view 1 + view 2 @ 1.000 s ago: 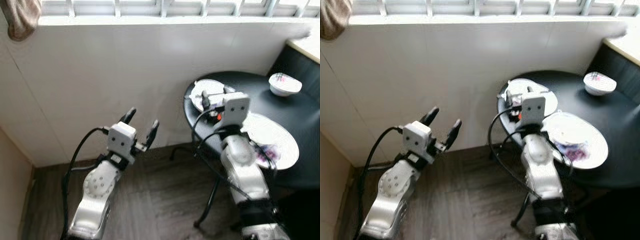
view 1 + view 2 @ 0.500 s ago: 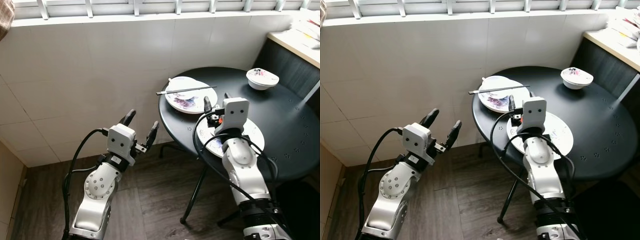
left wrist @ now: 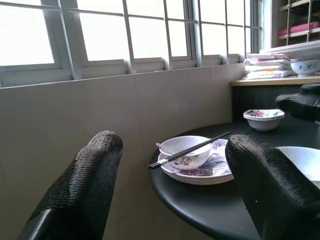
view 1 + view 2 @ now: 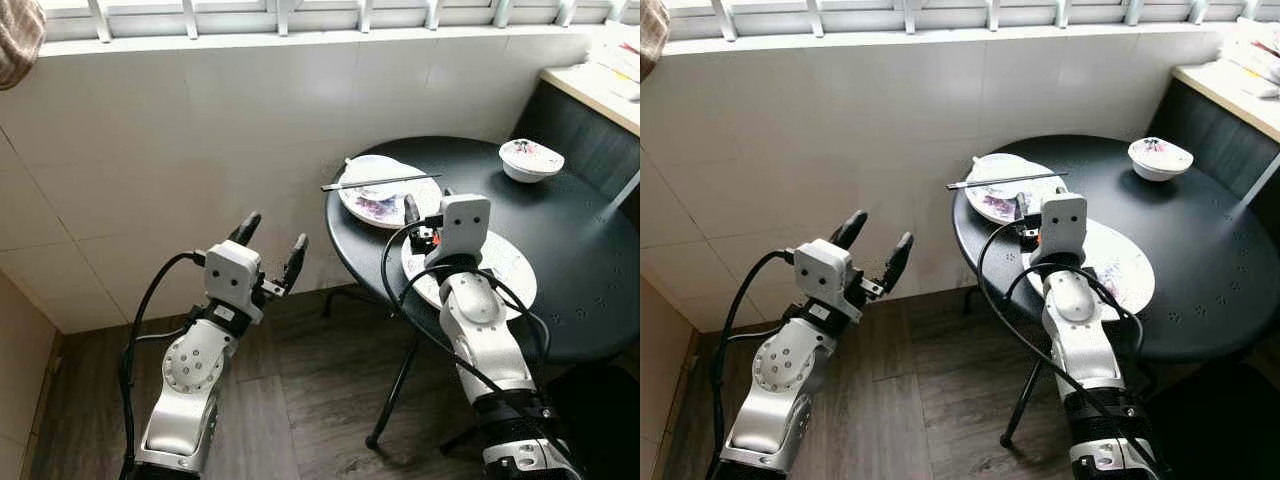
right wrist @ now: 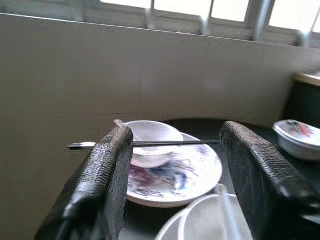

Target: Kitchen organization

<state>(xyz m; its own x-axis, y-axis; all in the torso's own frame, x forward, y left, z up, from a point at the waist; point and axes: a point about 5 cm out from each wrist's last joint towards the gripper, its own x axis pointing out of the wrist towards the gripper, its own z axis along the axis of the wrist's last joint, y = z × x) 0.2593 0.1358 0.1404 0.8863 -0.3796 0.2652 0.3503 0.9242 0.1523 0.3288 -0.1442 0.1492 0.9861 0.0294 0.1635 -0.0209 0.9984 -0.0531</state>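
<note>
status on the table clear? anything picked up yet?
Nothing looks done: both grippers are open and empty. In hand: the right gripper hangs over the near plate, facing the far plate with its small bowl and chopsticks across it. The left gripper is held up off the table's side, over the floor. Left: both plates, the bowls, including the one at the back, and the chopsticks.

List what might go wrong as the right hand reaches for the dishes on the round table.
The chopsticks lie loose across the small bowl, one end overhanging the table edge; a nudge from the open right hand might roll them onto the floor. That bowl's plate sits near the rim, so pushing it could tip it off.
</note>
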